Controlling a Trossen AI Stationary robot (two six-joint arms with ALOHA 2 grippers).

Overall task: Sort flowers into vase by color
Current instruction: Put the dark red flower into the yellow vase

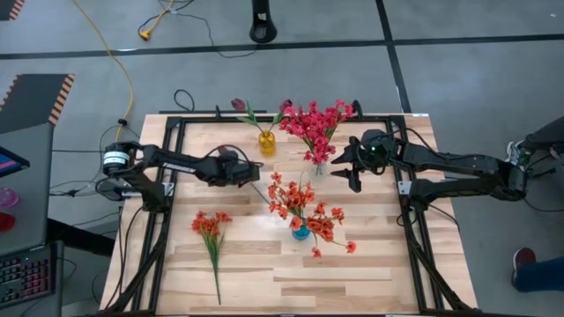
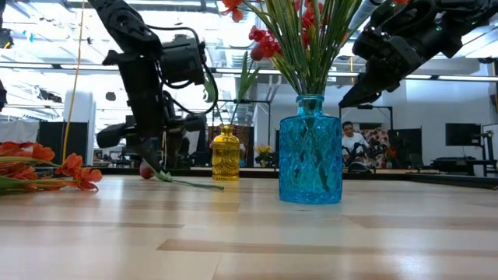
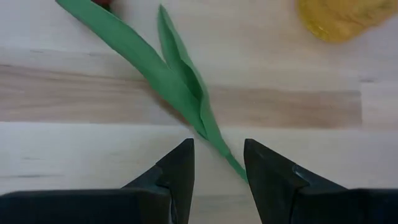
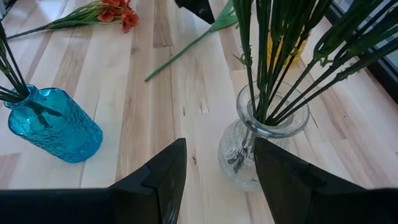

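A loose flower with a green stem (image 3: 168,78), long leaves and a dark red bud (image 3: 106,3) lies flat on the table. My left gripper (image 3: 217,144) (image 1: 247,174) is open, points down, and stands low over the lower stem with a finger on each side. The yellow vase (image 1: 266,141) holds two maroon buds. Crimson-pink blooms fill the clear vase (image 4: 261,149). The blue vase (image 1: 301,232) holds orange-red blooms. One orange spray (image 1: 211,233) lies on the table, toward its near-left part. My right gripper (image 4: 219,142) (image 1: 345,167) is open and hovers just right of the clear vase.
The three vases stand close together mid-table, and their sprays (image 2: 307,39) reach high between the arms. A black frame (image 1: 167,167) borders the table top. Bare wood (image 1: 352,282) lies along the near edge. A person (image 2: 354,144) sits in the room behind.
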